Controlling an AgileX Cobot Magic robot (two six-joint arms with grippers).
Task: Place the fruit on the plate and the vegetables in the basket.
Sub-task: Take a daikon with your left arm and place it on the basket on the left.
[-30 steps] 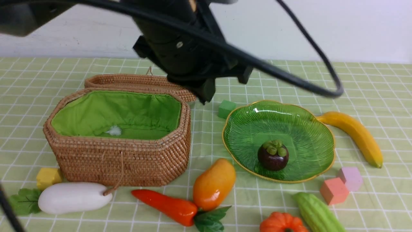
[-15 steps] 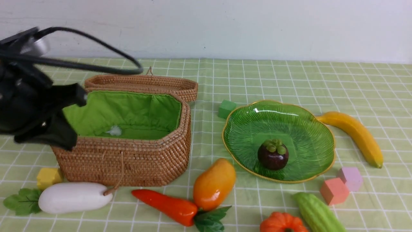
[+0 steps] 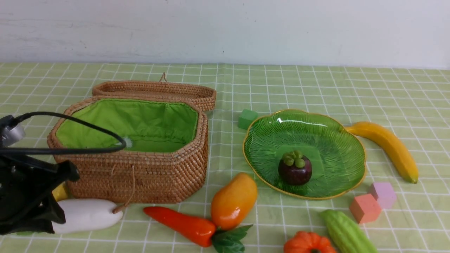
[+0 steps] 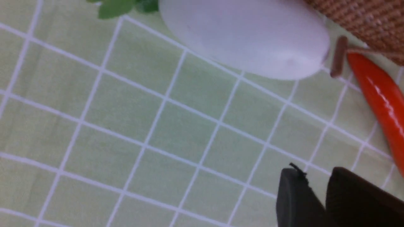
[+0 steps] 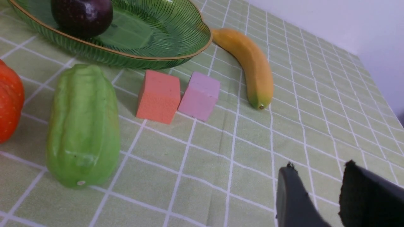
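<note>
Basket (image 3: 133, 175) mouth open, lid (image 3: 154, 90) folded back behind it: clear entry from above. Plate (image 3: 337, 140): mangosteen (image 3: 294, 170) sits front of centre, far half bare. Red chili pepper touches mango (image 3: 233, 200). Orange cube (image 3: 365, 208) and pink cube (image 3: 383, 194) crowd between plate, banana (image 3: 386, 147) and gourd (image 3: 346, 232). Left arm (image 3: 24, 196) covers leaf end of radish (image 3: 88, 214). Far counter (image 3: 316, 84) bare.

Green cube (image 3: 247, 118), salmon cube (image 3: 364, 208) beside pink cube (image 3: 383, 194), checked green tablecloth (image 3: 316, 84)
</note>
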